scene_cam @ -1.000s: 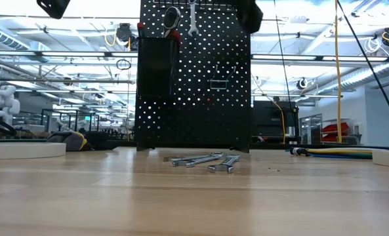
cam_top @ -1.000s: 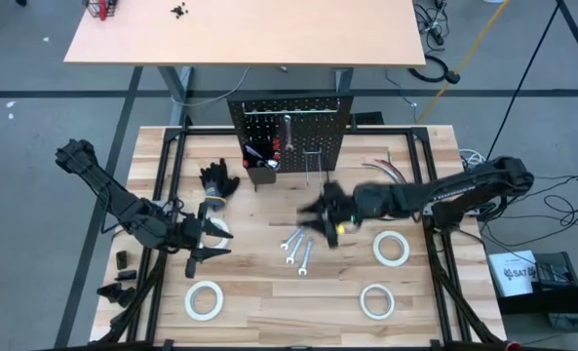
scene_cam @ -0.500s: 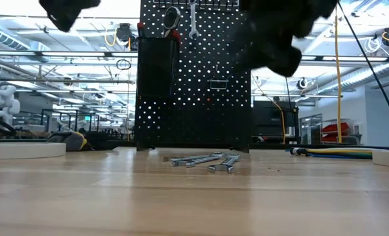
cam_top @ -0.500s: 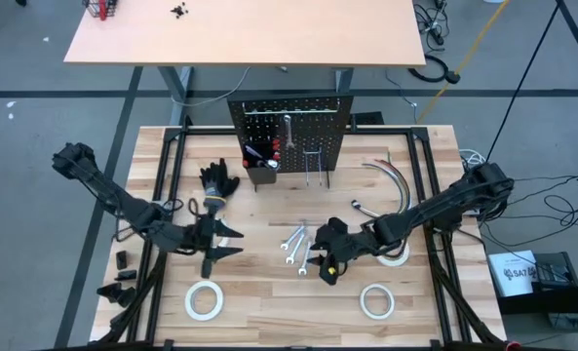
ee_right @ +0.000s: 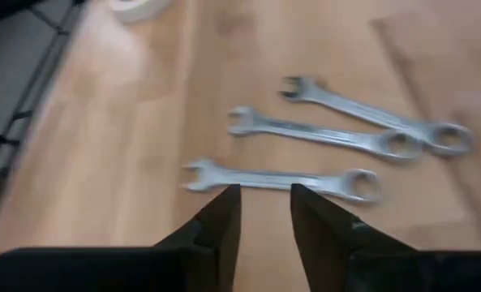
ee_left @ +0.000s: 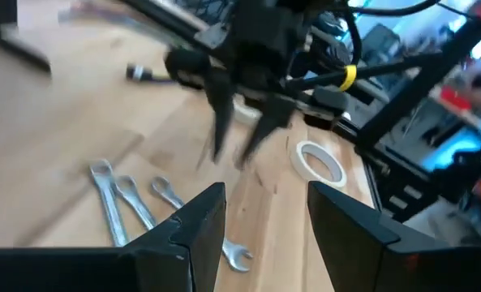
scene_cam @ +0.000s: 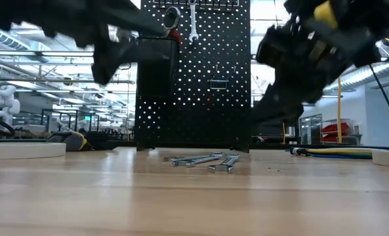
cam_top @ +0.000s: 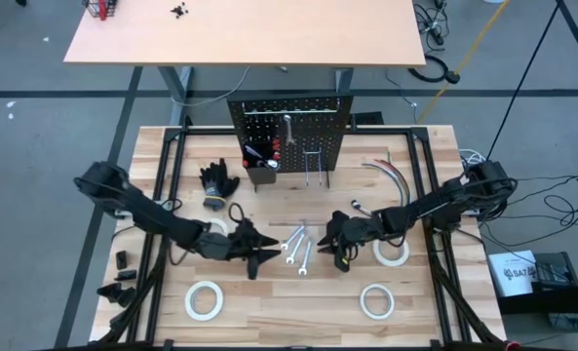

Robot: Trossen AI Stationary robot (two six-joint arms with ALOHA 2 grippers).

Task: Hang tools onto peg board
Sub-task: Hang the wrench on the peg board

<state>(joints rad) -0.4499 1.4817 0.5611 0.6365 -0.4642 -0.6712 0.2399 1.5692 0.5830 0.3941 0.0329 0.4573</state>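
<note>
Silver wrenches (cam_top: 297,250) are your target: three lie loose at table centre, fanned side by side. You've brought both arms in on them from opposite sides, likely so either can pick.

Left gripper (cam_top: 259,255) sits at 9 o'clock of the wrenches, just beside them, fingers parted and holding nothing; its wrist view looks past open fingers (ee_left: 198,223) at the wrench heads. Black gloves (cam_top: 218,181) lie at 10 o'clock of that gripper, not yours to hang. One white tape roll (cam_top: 203,299) waits at 7 o'clock of the wrenches.

Peg board (cam_top: 290,130) stands upright at 12 o'clock of the wrenches, well apart. One wrench (scene_cam: 193,22) already hangs on it, and its black bin (cam_top: 262,168) holds red-handled tools. Wire hooks (cam_top: 318,168) look free.

Right gripper (cam_top: 339,241) is at 3 o'clock of the wrenches, near; its fingers (ee_right: 216,223) are slightly apart, empty, aimed at the nearest wrench. Two more tape rolls (cam_top: 391,249) lie beyond it, one directly beside the arm.

Surface is pale wood planks (cam_top: 269,312), flat, so thin wrenches may be hard to pinch. Behind: an open workshop with bright ceiling lights.
</note>
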